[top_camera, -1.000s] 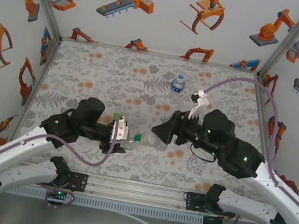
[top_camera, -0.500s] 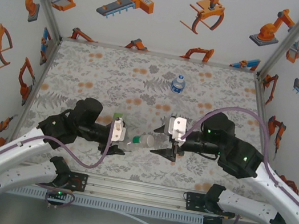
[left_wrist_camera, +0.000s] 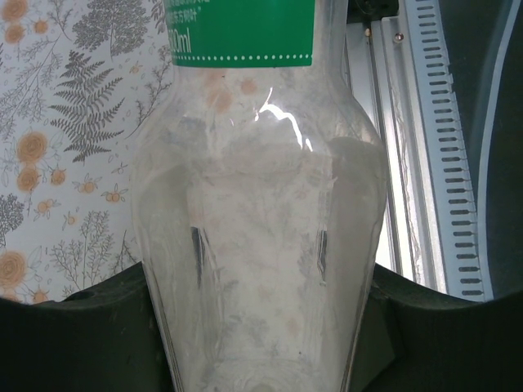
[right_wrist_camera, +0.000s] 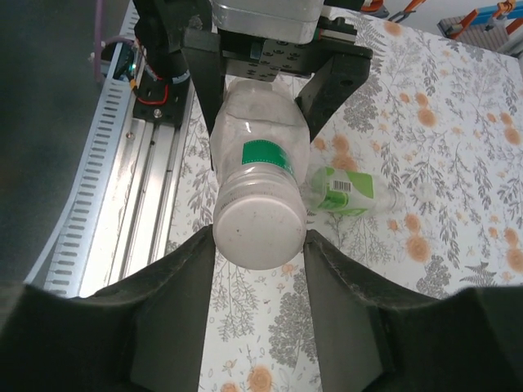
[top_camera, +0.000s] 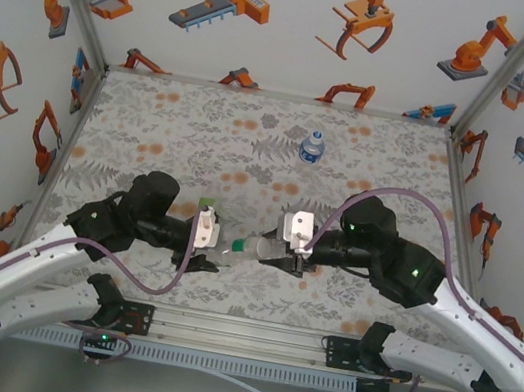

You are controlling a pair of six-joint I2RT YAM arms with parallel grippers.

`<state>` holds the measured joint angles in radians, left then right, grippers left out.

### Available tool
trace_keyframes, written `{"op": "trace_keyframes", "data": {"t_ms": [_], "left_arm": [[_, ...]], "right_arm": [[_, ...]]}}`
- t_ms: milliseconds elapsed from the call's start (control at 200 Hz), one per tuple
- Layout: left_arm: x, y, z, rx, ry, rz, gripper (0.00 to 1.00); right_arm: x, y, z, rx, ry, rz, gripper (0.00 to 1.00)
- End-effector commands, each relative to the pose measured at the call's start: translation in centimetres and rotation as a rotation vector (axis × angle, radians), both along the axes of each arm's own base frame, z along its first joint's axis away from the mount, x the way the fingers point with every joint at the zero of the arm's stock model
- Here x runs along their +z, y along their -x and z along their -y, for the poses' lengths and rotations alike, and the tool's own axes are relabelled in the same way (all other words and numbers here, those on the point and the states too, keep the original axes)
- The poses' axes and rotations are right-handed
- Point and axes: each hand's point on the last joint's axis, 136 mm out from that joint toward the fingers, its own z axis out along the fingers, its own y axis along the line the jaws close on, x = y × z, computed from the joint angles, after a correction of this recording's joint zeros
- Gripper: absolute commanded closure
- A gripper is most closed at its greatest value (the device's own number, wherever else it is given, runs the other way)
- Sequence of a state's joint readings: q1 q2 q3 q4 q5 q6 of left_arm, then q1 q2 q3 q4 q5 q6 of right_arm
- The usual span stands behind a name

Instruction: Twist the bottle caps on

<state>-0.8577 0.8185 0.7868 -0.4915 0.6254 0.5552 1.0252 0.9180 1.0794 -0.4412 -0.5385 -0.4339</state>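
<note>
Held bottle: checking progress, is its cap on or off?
On: a white cap sits on the mouth of the bottle; how tight, cannot tell.

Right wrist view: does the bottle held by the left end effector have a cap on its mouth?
Yes, a white cap covers the mouth of the bottle, flanked on both sides by the right end effector.

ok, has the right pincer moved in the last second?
Yes. In the top view the right pincer has shifted left onto the cap; its white wrist camera, earlier right of the blue-labelled bottle, now sits straight below it.
</note>
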Motion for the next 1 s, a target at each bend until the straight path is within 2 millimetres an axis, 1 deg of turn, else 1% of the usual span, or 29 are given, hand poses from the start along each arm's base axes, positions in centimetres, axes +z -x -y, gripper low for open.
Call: {"op": "trace_keyframes", "data": {"t_ms": [0, 85, 200, 265, 295, 396, 436, 476, 581, 676, 731, 791, 871, 911, 956, 991], "left_arm": [[1.2, 0.7, 0.0, -0.035, 0.026, 0.014, 1.0], [1.1, 0.6, 0.0, -0.031, 0.021, 0.01, 1.0], [1.0, 0.4, 0.1, -0.02, 0.022, 0.009, 1.0], [1.1, 0.3, 0.2, -0.016, 0.026, 0.01, 1.0], [1.1, 0.3, 0.2, -0.018, 0.028, 0.01, 1.0], [0.9, 0.1, 0.3, -0.016, 0.02, 0.006, 1.0], [0.7, 0.1, 0.3, -0.015, 0.015, 0.006, 1.0], [0.6, 0.0, 0.4, -0.015, 0.013, 0.005, 1.0], [0.4, 0.0, 0.5, -0.018, 0.008, 0.001, 1.0], [0.4, -0.1, 0.6, -0.017, 0.007, 0.003, 1.0], [0.4, -0.4, 0.6, -0.004, 0.004, 0.006, 1.0], [0.4, -0.7, 0.5, 0.018, -0.002, 0.01, 1.0], [0.3, -1.4, 0.4, 0.059, -0.012, 0.019, 1.0], [0.2, -1.6, 0.2, 0.078, -0.018, 0.022, 1.0], [0.1, -1.9, 0.1, 0.096, -0.025, 0.024, 1.0], [0.0, -2.0, 0.1, 0.104, -0.028, 0.025, 1.0]], "right_arm": [[0.8, 0.1, -0.4, 0.004, -0.046, -0.007, 0.61], [1.1, -0.4, -0.4, -0.053, -0.069, -0.084, 0.71], [1.1, -1.7, -0.4, -0.179, -0.108, -0.266, 0.84], [1.0, -2.9, -0.2, -0.285, -0.154, -0.406, 0.94], [0.9, -3.8, -0.1, -0.348, -0.18, -0.472, 1.0], [-0.1, -6.2, 0.6, -0.552, -0.248, -0.715, 1.0], [-0.5, -6.9, 0.9, -0.618, -0.266, -0.808, 1.0], [-0.9, -7.2, 0.8, -0.649, -0.275, -0.885, 1.0], [-0.9, -7.7, 0.6, -0.702, -0.315, -1.063, 1.0], [0.2, -7.1, -0.2, -0.639, -0.333, -1.093, 1.0], [0.4, -7.3, 0.1, -0.667, -0.324, -1.09, 0.85], [0.1, -7.5, 0.8, -0.719, -0.299, -1.077, 0.7], [-0.5, -8.0, 1.9, -0.797, -0.288, -1.065, 0.54], [-0.6, -8.2, 2.5, -0.827, -0.295, -1.066, 0.48], [-0.8, -8.5, 2.9, -0.857, -0.309, -1.078, 0.39], [-0.9, -8.7, 3.0, -0.872, -0.318, -1.093, 0.36]]}}
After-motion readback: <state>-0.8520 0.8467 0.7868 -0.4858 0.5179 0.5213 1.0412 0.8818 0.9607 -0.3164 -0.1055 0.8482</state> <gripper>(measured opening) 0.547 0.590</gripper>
